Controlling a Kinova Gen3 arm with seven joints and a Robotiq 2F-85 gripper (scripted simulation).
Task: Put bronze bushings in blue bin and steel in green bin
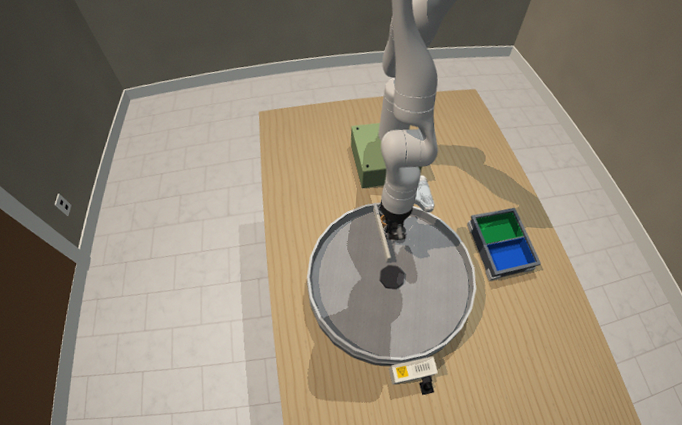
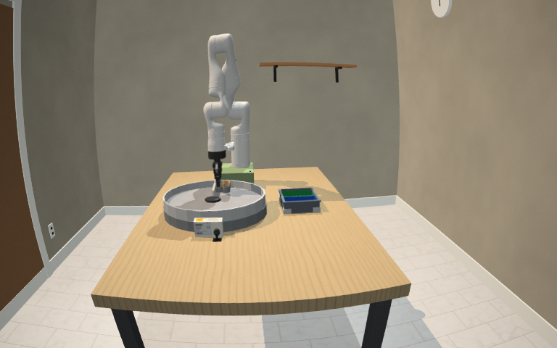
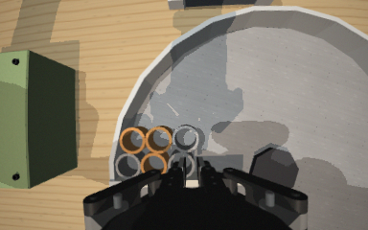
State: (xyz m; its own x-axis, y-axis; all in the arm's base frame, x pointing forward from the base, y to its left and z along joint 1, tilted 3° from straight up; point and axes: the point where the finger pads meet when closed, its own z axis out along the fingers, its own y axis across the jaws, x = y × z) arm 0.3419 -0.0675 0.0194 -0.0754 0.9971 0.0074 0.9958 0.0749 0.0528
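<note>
six bushings [image 2: 226, 188]: on turntable [image 1: 312, 304] [image 2: 215, 217] [image 3: 129, 103], by rim, two rows
bronze ones [image 3: 145, 140]: three, copper-coloured
steel ones [image 3: 196, 138]: three, grey
hand [image 1: 396, 232] [image 2: 217, 186] [image 3: 191, 165]: low over turntable beside bushings, fingers slightly apart, nothing clamped
blue bin [image 1: 510, 257] [image 2: 300, 198]: beside green bin [image 1: 499, 228] [image 2: 297, 193], on worktop [image 1: 523, 354] [image 2: 262, 266] [image 3: 96, 29]
</note>
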